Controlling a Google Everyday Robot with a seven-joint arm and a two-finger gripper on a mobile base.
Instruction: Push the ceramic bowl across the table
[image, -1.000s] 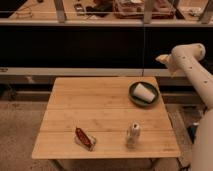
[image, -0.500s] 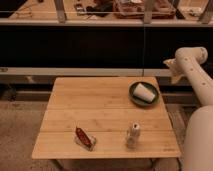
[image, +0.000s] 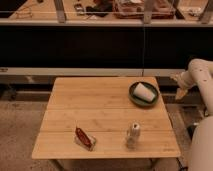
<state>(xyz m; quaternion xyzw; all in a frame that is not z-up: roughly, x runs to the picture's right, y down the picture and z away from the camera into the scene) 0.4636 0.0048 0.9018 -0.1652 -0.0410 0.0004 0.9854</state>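
Note:
The ceramic bowl (image: 135, 96) is a shallow dark-green dish at the far right of the bamboo table (image: 100, 112), near its back edge. A white cup (image: 144, 91) lies on its side in the bowl. My gripper (image: 178, 84) is at the end of the white arm (image: 200, 75), off the table's right edge. It hangs to the right of the bowl, apart from it and a little above table height.
A red packet (image: 85, 138) lies near the front left of the table. A small white bottle (image: 133, 134) stands near the front right. A dark counter with a cluttered shelf (image: 125, 10) runs behind the table. My white body (image: 202, 145) fills the lower right.
My arm and gripper have moved right and down, from above the table's far right corner to beside its right edge. The bowl, cup, packet and bottle have not moved.

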